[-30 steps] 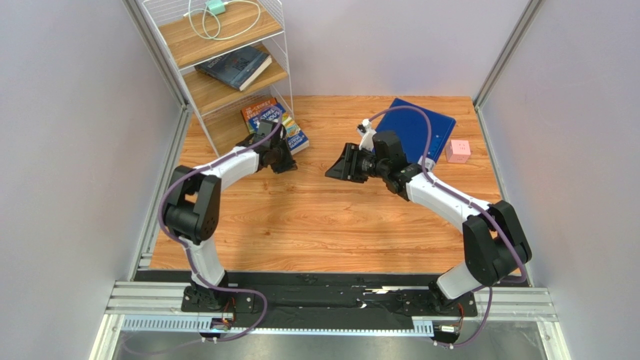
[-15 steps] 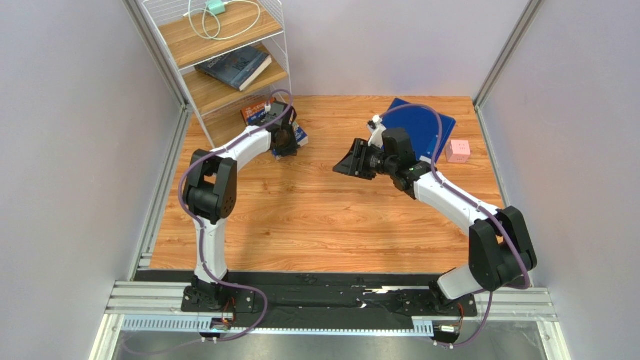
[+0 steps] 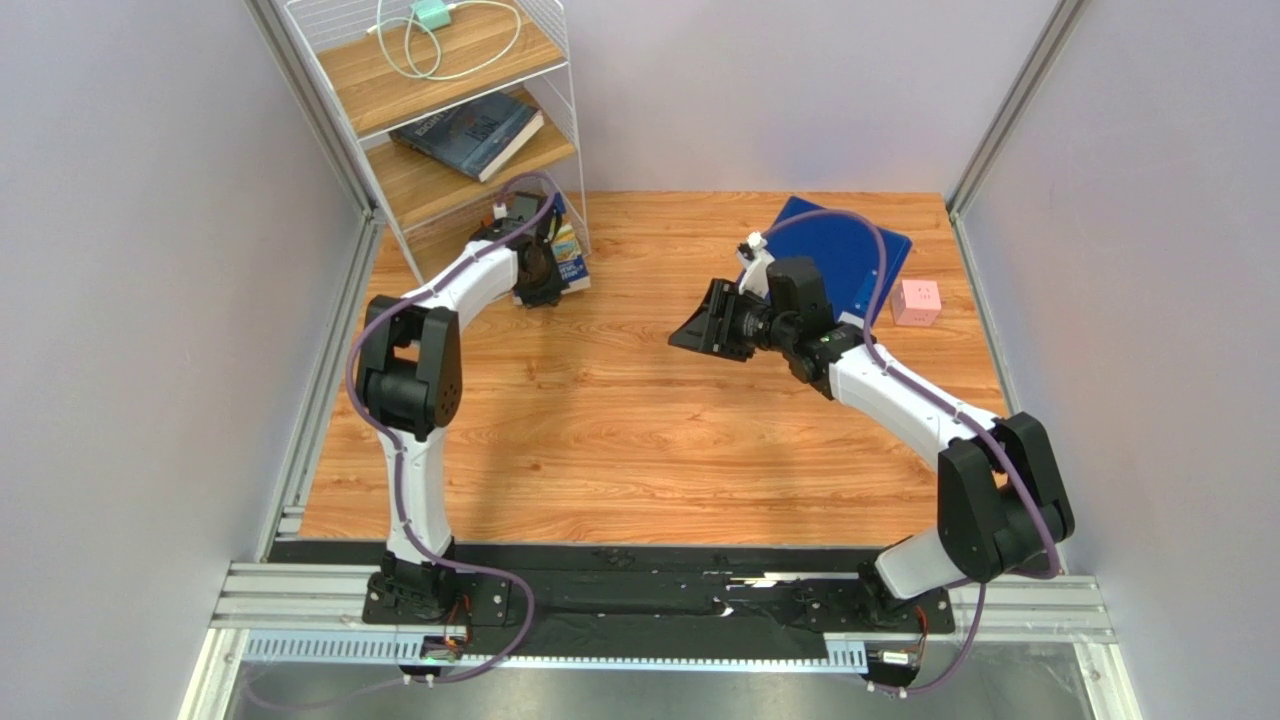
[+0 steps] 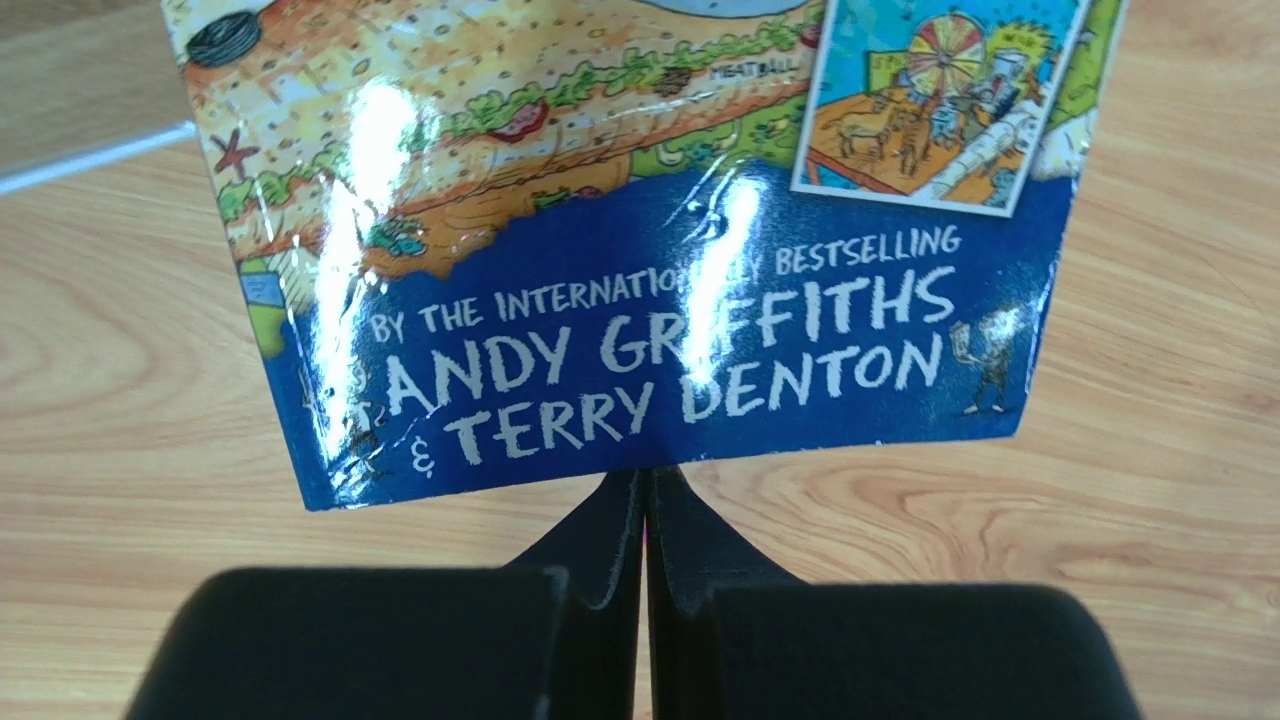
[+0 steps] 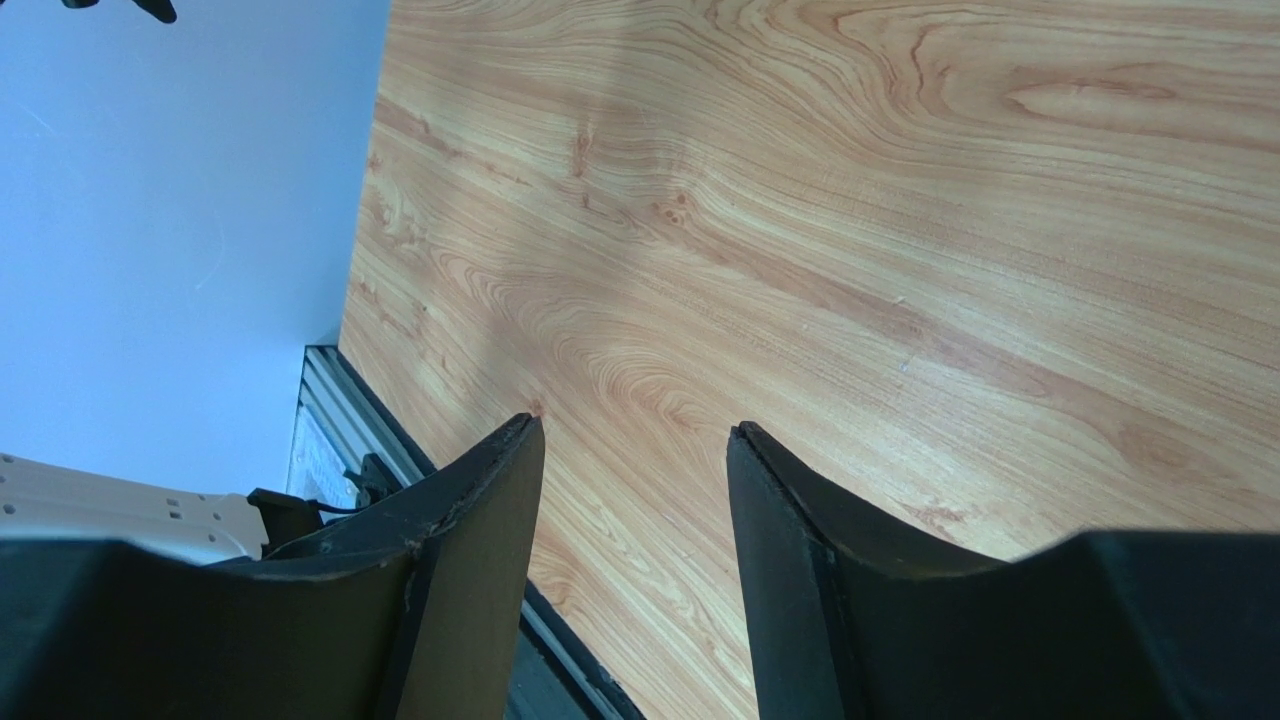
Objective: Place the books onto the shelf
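The wood-grain tabletop (image 3: 631, 450) was pale orange and evenly lit, with only soft shadows on it. Plain lavender-grey walls closed it in: the left wall (image 3: 135, 300), the back wall (image 3: 751, 90) and the right wall (image 3: 1157, 300). Slanted aluminium posts (image 3: 323, 120) stood at the two far corners. A black strip (image 3: 661, 578) lay along the near edge, with ribbed aluminium rails (image 3: 301, 600) beside it. In the right wrist view the wall looked bluish where it met the table's edge.
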### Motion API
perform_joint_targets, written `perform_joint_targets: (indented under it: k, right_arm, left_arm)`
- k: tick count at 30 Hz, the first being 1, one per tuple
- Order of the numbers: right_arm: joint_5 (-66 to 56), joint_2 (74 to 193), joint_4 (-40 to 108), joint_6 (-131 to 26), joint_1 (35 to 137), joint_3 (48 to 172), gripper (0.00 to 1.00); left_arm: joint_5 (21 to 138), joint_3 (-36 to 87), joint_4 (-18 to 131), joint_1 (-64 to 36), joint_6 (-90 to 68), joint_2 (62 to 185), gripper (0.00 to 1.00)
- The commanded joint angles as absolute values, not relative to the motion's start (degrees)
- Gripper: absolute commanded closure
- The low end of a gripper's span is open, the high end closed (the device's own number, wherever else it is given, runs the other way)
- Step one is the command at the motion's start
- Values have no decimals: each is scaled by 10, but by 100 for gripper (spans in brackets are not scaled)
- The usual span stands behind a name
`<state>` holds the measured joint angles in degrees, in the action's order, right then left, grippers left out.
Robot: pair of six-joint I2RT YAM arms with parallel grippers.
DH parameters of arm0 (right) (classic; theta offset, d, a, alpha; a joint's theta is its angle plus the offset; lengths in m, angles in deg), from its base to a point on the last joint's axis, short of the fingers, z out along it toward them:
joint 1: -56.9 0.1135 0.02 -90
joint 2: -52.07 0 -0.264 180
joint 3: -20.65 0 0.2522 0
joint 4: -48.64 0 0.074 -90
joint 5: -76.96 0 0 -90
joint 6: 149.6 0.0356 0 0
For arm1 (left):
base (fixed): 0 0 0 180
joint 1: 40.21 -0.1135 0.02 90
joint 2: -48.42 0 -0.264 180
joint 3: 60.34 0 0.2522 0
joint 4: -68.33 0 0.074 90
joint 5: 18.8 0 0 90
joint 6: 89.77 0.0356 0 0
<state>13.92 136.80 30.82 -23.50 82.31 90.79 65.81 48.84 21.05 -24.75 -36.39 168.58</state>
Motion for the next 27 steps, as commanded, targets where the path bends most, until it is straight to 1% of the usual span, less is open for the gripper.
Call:
perform_joint_targets:
  k: [1, 8, 18, 23, 27]
  right_arm:
    - [147, 1350, 320, -245, 821, 907, 47]
    - [150, 1350, 323, -245, 820, 904, 47]
    - [158, 1355, 329, -245, 820, 899, 47]
    - [161, 1354, 330, -247, 821, 893, 47]
    - [161, 1356, 333, -246, 821, 887, 47]
  left_arm:
    - [659, 514, 215, -254, -343, 1695, 100]
    - [700, 541, 232, -254, -329, 1709, 100]
    - [705, 628, 199, -254, -332, 1757, 100]
    - [706, 633, 202, -254, -338, 1767, 100]
    - [675, 625, 207, -254, -333, 1752, 100]
